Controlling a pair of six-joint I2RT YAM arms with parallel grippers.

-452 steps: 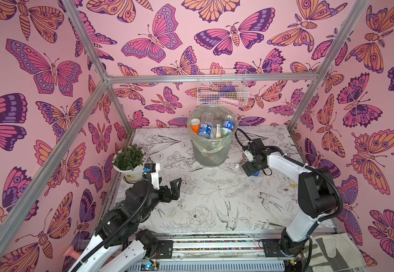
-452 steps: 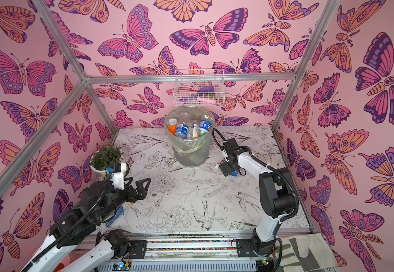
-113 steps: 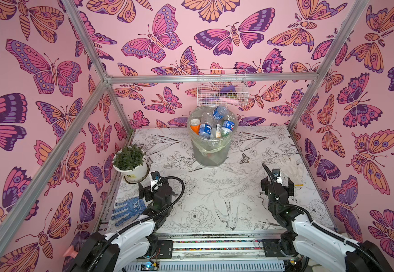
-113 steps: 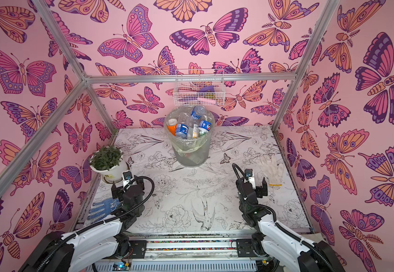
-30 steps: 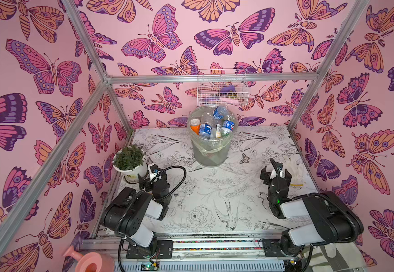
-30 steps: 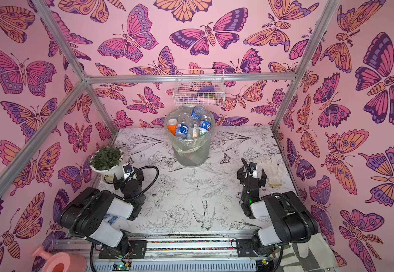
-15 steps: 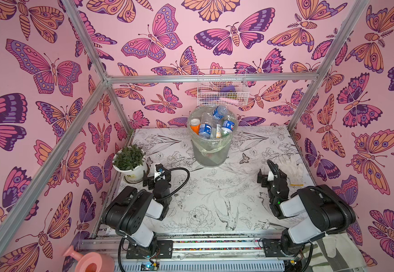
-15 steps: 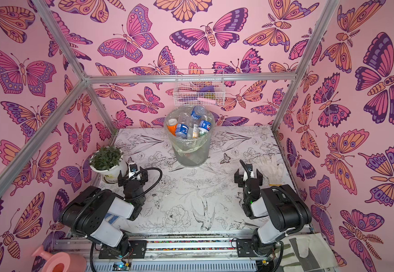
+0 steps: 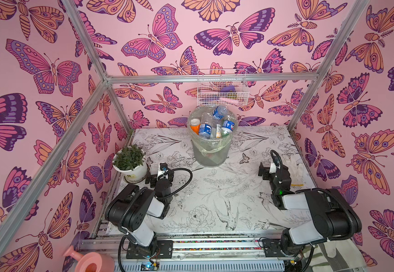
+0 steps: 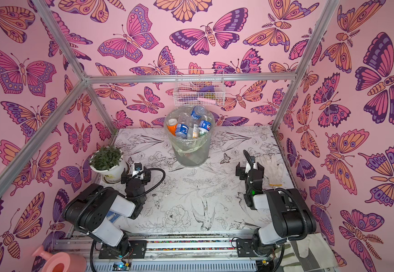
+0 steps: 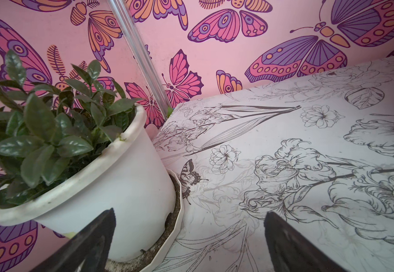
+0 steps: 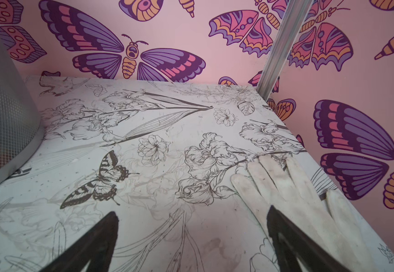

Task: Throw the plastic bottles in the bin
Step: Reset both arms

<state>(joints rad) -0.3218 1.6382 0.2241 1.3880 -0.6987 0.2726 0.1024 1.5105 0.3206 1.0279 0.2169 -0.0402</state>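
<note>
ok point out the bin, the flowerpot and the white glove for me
bin [image 9: 211, 158], in a top view, on its front wall below the bag's fold
flowerpot [image 11: 111, 188], left wrist view, on its white side wall
white glove [image 12: 292, 188], right wrist view, on its flat middle

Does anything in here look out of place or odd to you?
Two things. A white fabric glove lies flat on the flower-printed table beside the right arm, though it is no bottle. And the round translucent bin is heaped: one clear blue-labelled bottle pokes above its rim, so it might tip out.
</note>
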